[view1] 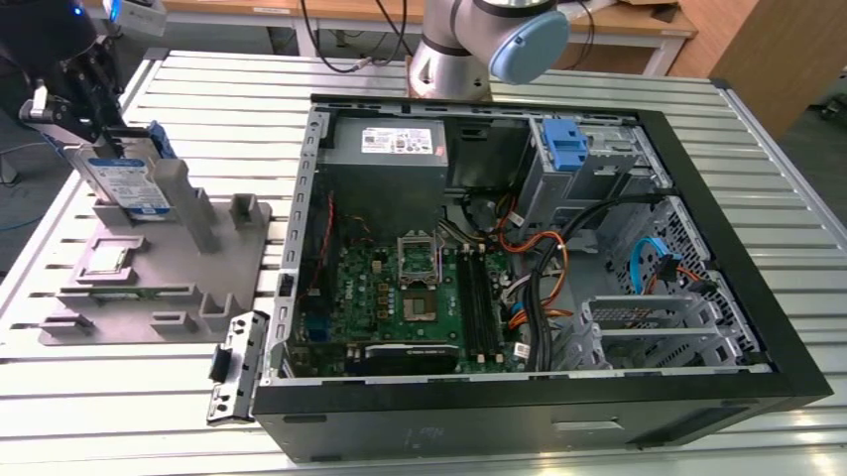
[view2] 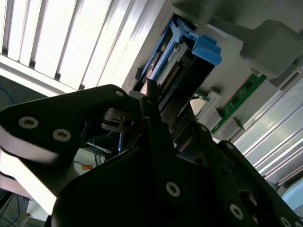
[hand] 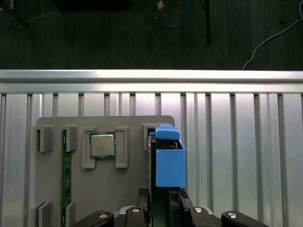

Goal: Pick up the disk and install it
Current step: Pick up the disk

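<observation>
Gripper (view1: 95,134) pinching disk (view1: 126,183) at upper end. Disk standing upright in grey holder (view1: 159,268) on desk (view1: 133,397), beside computer case (view1: 530,421). Risk: tilted lifting jamming disk in slot, loosening grip.

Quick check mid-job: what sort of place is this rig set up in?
Probably a robotics lab's computer-assembly bench: a slotted aluminium table, an open desktop computer case with its motherboard exposed, and a grey parts fixture holding the disk upright.

disk (hand: 168,163) standing on edge in grey fixture (hand: 118,194), tool (hand: 164,197) at its end, processor chip (hand: 102,144) alongside, slatted metal table (hand: 236,142) beneath
</observation>
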`<action>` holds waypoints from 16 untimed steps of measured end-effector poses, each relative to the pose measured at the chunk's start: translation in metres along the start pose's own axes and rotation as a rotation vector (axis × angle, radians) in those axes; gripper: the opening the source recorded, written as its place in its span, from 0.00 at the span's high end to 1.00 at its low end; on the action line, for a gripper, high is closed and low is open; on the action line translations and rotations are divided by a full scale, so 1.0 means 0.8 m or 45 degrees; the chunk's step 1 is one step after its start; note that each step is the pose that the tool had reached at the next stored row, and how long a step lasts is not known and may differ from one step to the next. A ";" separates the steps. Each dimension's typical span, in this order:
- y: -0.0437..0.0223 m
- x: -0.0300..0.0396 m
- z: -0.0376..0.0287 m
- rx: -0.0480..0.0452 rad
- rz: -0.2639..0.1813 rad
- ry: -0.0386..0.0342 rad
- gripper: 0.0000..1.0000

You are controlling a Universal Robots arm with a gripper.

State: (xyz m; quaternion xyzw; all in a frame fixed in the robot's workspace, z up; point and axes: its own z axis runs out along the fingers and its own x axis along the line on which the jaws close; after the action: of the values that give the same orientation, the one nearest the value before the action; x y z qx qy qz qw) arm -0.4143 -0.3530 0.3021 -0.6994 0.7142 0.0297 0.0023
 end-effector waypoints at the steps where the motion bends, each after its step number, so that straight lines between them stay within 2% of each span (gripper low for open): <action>1: 0.0000 0.0000 0.0000 0.000 0.000 0.0000 0.65; 16: 0.0000 0.0000 -0.0004 0.000 -0.013 0.0004 0.65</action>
State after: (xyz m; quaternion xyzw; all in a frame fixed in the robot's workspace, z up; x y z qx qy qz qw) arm -0.4142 -0.3530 0.3024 -0.7030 0.7106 0.0297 0.0022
